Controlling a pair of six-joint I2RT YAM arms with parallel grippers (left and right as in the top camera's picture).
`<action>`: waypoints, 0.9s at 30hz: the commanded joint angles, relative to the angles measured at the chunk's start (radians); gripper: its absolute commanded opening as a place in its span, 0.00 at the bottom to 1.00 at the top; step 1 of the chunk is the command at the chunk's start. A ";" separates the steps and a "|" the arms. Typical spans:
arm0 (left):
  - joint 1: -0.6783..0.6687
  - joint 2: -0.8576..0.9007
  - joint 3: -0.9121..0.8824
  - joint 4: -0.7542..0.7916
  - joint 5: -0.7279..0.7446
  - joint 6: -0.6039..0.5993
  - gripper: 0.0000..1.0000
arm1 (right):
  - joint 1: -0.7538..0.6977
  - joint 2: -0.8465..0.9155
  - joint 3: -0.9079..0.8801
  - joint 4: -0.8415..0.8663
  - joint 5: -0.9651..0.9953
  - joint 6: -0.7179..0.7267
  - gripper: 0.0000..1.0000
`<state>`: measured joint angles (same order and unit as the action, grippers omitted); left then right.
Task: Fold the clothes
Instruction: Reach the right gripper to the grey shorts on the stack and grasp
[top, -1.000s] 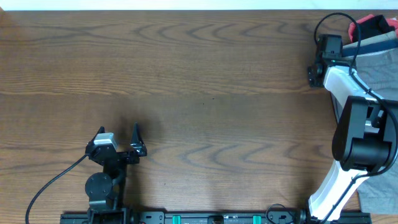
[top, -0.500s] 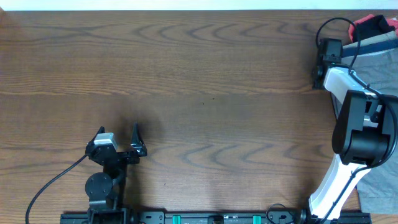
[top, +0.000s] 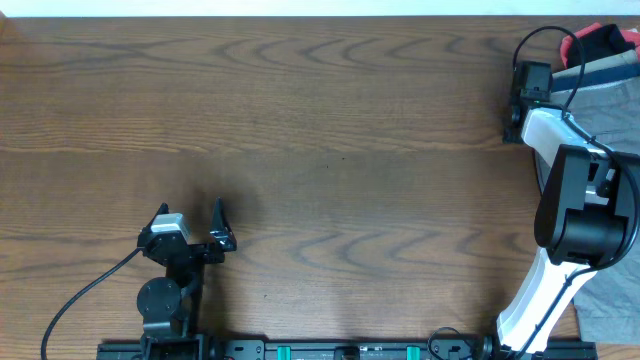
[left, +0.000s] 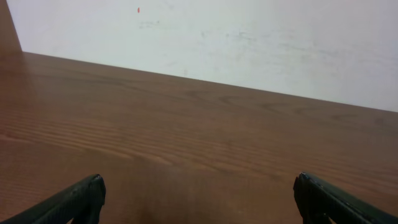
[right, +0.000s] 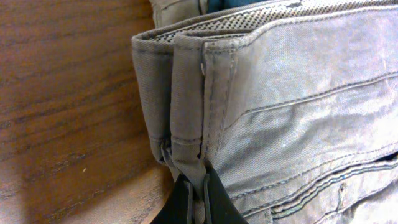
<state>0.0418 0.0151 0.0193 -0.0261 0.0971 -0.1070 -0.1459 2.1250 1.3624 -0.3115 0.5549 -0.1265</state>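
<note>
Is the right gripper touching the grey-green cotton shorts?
Touching. The right wrist view shows it: the right gripper is pinched shut on a fold of the grey-green cotton shorts below the waistband corner, with fabric caught between its black fingers.

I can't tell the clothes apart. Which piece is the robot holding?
Go to the wooden table's right edge, where clothes are piled. The right gripper pinches the grey-green shorts at the waistband; beyond lie a red-and-black piece and a navy piece.

Far right: grey-green shorts (right: 292, 93), seemingly folded, waistband bunched.
</note>
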 joint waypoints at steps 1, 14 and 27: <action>-0.005 -0.003 -0.015 -0.036 0.010 0.006 0.98 | -0.006 -0.019 0.017 -0.008 0.034 0.077 0.01; -0.005 -0.003 -0.015 -0.037 0.010 0.006 0.98 | 0.029 -0.301 0.017 -0.122 0.039 0.122 0.01; -0.005 -0.003 -0.015 -0.037 0.010 0.006 0.98 | 0.313 -0.372 0.016 -0.204 -0.168 0.218 0.01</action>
<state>0.0418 0.0151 0.0193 -0.0261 0.0971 -0.1070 0.0784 1.7695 1.3624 -0.5228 0.4709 0.0181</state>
